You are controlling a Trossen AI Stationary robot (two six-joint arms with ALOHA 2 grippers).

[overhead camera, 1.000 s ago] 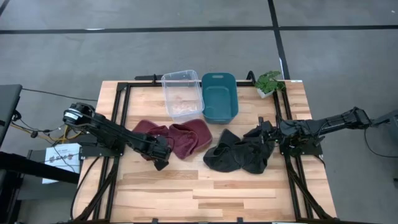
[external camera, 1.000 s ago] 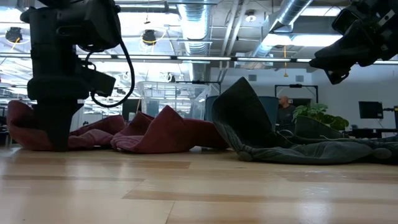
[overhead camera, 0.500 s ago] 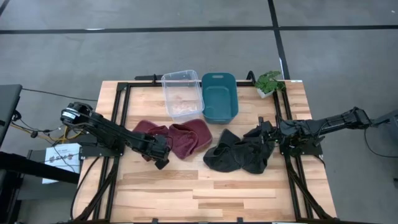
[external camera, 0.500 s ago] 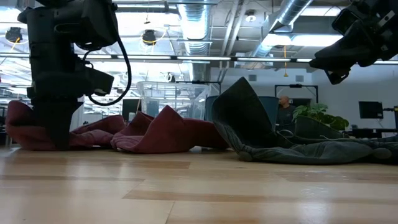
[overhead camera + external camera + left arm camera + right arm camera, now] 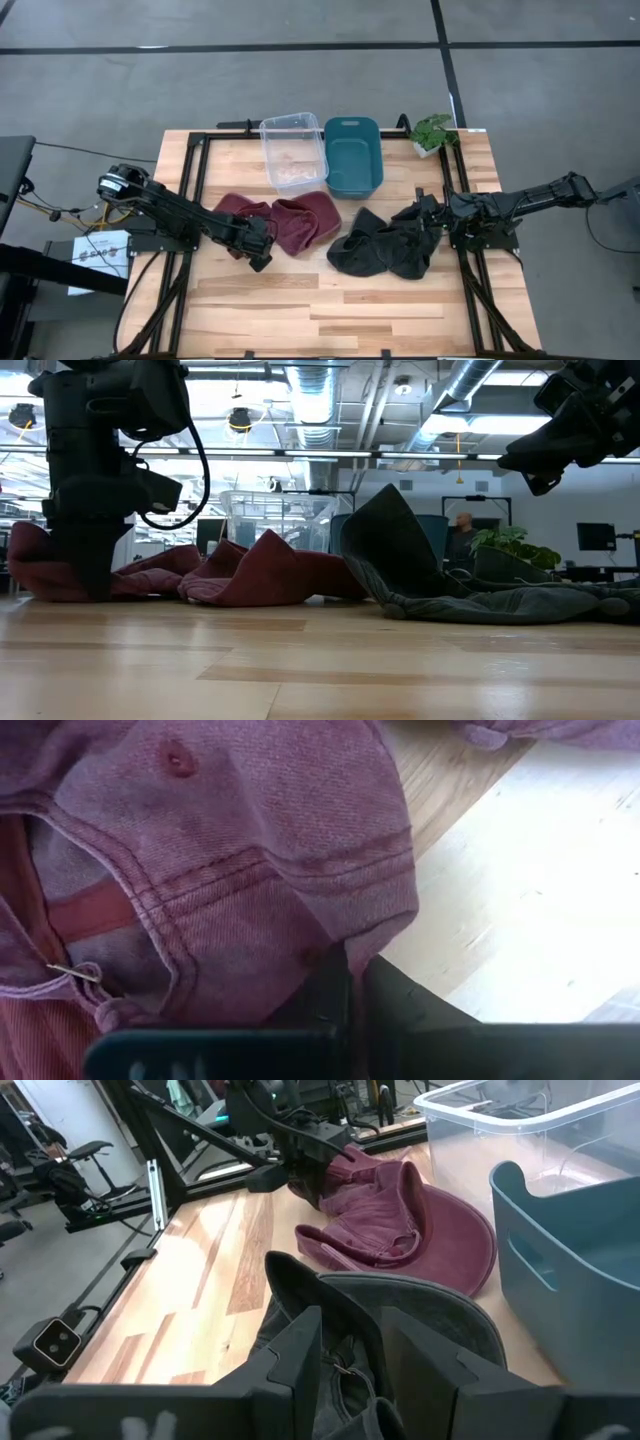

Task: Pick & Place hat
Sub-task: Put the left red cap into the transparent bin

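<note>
**A:** What's on the wooden bench [image 5: 330, 300], seen from overhead?

**B:** Two bins at the upper middle of the frame, side by side: a clear plastic tub [image 5: 293, 150] and a teal tub [image 5: 353, 155]. A small potted plant [image 5: 432, 132] stands at the upper right corner. Below the bins lie two maroon hats [image 5: 285, 220] left of centre and a heap of dark grey hats [image 5: 385, 245] right of centre.

**A:** And the left pincer [image 5: 258, 262]?

**B:** It is down at the lower left edge of the maroon hats. In its wrist view the two fingers [image 5: 330, 995] are pressed together with the edge of a maroon hat's crown between them, so it is pinching that hat, which lies on the wood.

**A:** The right one?

**B:** The right pincer [image 5: 425, 215] sits at the right edge of the grey heap. Its wrist view shows the fingers [image 5: 300, 1345] spread, with grey fabric lying between them
</note>
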